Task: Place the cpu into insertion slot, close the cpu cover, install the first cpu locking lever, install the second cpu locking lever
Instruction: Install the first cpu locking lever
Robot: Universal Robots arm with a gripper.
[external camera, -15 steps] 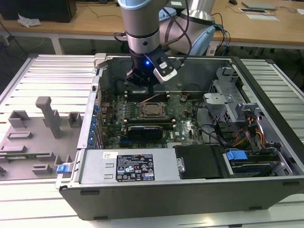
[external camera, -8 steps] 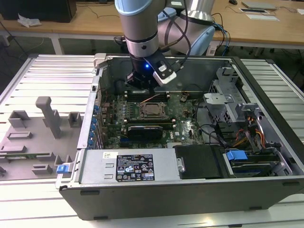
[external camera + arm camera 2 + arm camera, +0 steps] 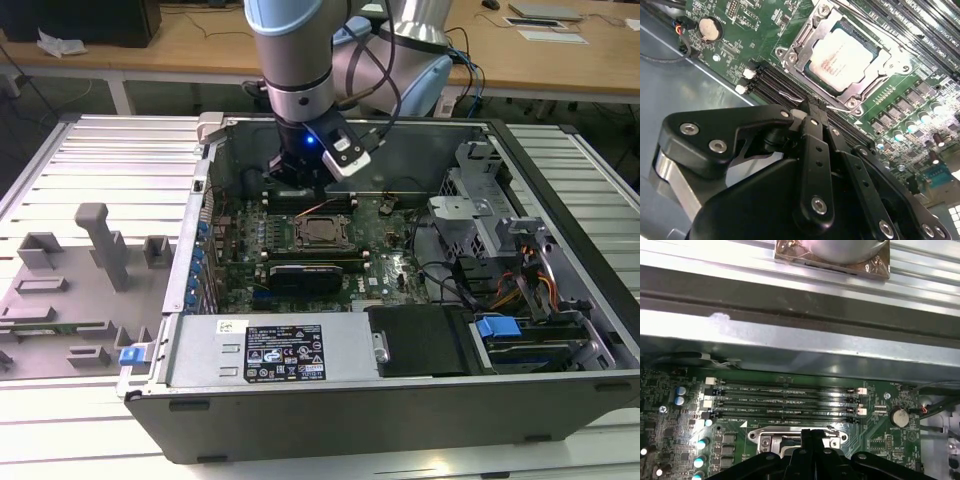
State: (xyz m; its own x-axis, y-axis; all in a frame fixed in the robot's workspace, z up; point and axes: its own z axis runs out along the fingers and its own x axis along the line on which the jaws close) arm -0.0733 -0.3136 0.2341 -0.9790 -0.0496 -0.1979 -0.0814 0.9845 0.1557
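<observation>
I am working inside the open computer case [image 3: 350, 425], which sits on the table [image 3: 100, 150]. The cpu [image 3: 845, 52] lies flat in the insertion slot [image 3: 305, 235] on the green board. The cpu cover [image 3: 802, 42] looks folded down around it, with the chip showing through its window. So I judge the first two steps are done and the lever step is in hand. My gripper [image 3: 811, 111] is low over the board, just beside the slot's edge and above the black memory slots [image 3: 790, 400]. The jaws are squeezed narrow and I see nothing held between them. Their tip is near a thin silver bar [image 3: 840, 108] along that edge, which I take for a lever. I think this step needs a small, slow push on the bar alone, without bumping the memory slots.
</observation>
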